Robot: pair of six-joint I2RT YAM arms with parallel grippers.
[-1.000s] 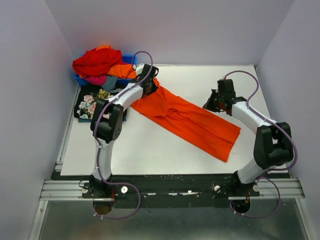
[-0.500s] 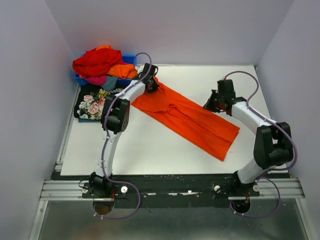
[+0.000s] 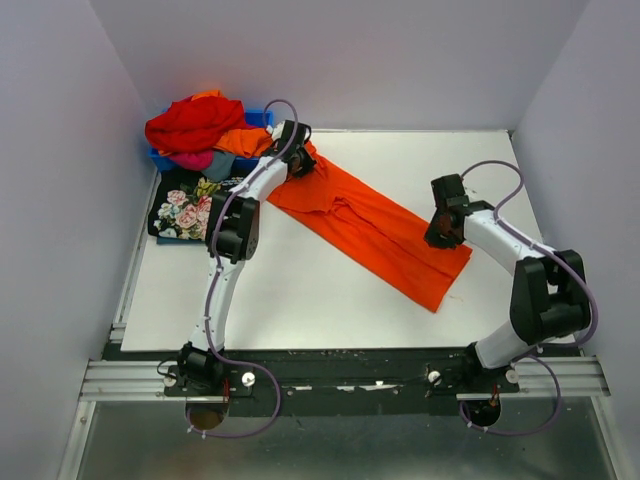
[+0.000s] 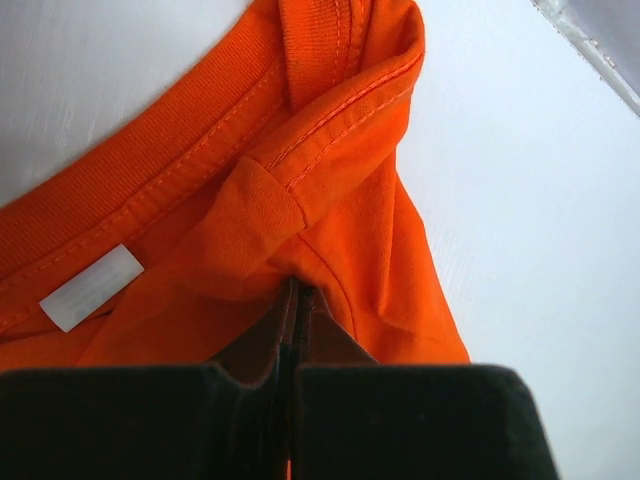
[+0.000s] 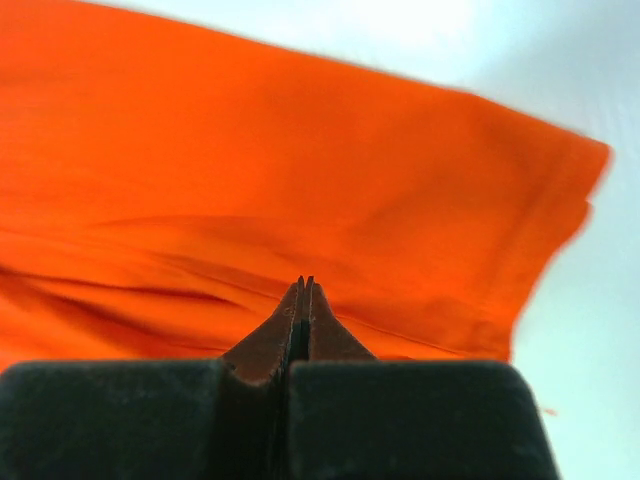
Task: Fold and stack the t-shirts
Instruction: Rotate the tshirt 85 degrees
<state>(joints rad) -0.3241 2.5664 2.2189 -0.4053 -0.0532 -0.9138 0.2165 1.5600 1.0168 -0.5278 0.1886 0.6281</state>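
A plain bright orange t-shirt (image 3: 375, 232) lies folded into a long strip, running diagonally from the back left to the right middle of the table. My left gripper (image 3: 299, 161) is shut on its collar end, and the cloth (image 4: 330, 180) bunches at the closed tips (image 4: 297, 290) beside a white neck label (image 4: 92, 287). My right gripper (image 3: 443, 228) sits at the strip's hem end. Its jaws (image 5: 303, 283) are shut, with orange cloth (image 5: 300, 150) blurred just beyond them and nothing seen between them. A black rose-print t-shirt (image 3: 180, 210) lies folded at the left edge.
A blue bin (image 3: 262, 118) at the back left corner holds a heap of red, orange, pink and grey t-shirts (image 3: 195, 125), close to the left of my left gripper. White tabletop (image 3: 300, 300) shows in front of the strip. Lilac walls close in the left, back and right.
My left gripper has pulled the collar end back and left toward the bin, and the whole strip has slid with it. The right gripper has moved nearer and right, onto the hem end.
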